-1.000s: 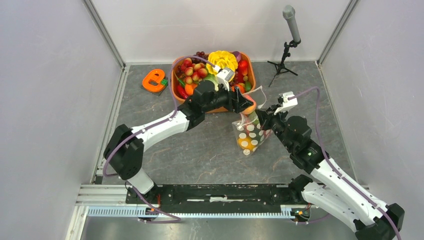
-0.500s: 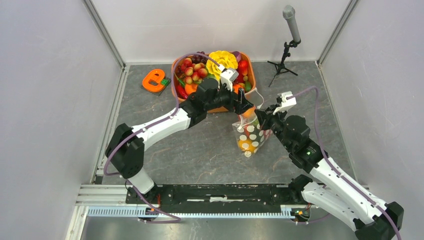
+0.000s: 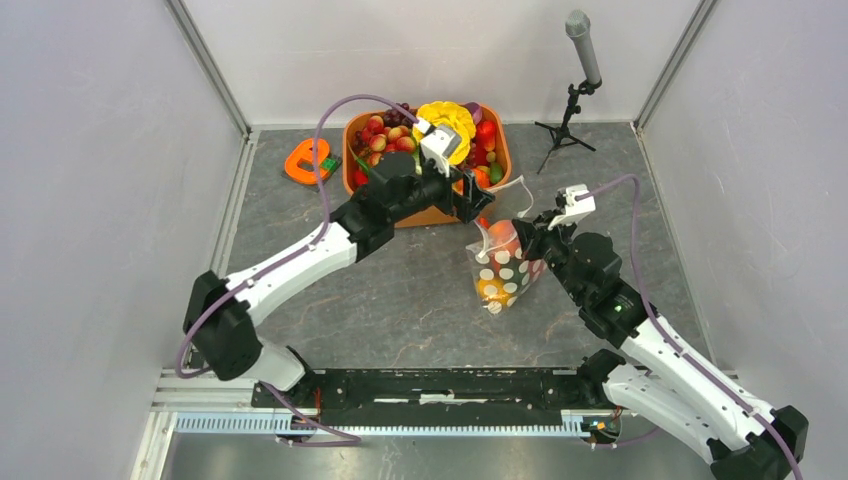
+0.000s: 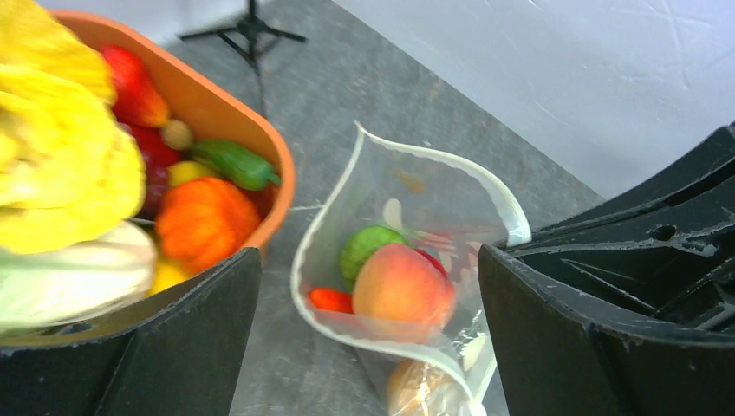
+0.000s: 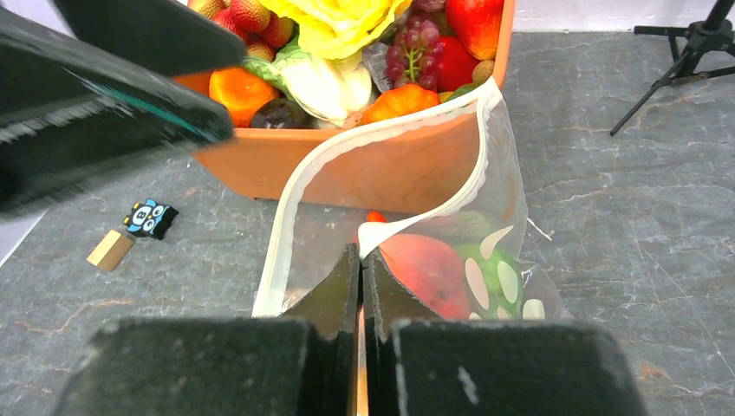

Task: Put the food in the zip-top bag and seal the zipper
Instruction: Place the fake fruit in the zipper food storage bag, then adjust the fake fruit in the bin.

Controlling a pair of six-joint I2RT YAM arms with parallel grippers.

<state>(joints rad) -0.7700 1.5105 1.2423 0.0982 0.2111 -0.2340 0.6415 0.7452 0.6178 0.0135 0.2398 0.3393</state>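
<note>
We are holding our left pincer [image 4: 373, 342] wide apart and empty, hovering over the gap between the orange tub [image 4: 260, 147] and the zip-top bag [image 4: 416, 186]. Our right pincer [image 5: 361, 260] is pressing together on the zipper [image 5: 282, 230] at the bag's near lip, propping the mouth open. The bag is hanging upright from our right pincer just near of the tub. Its long axis is running up and down, with the mouth at the top, clear of the tub wall. Inside we are seeing a peach [image 4: 400, 286], a green fruit [image 4: 368, 247] and something red. The rest of the food [image 3: 445, 120] is sitting in the tub, just far-left of the left pincer, so we are judging that arm the nearer one for another pick. The tub rim is clear of the mouth. The microphone [image 3: 584, 50] is standing well apart, far right.
</note>
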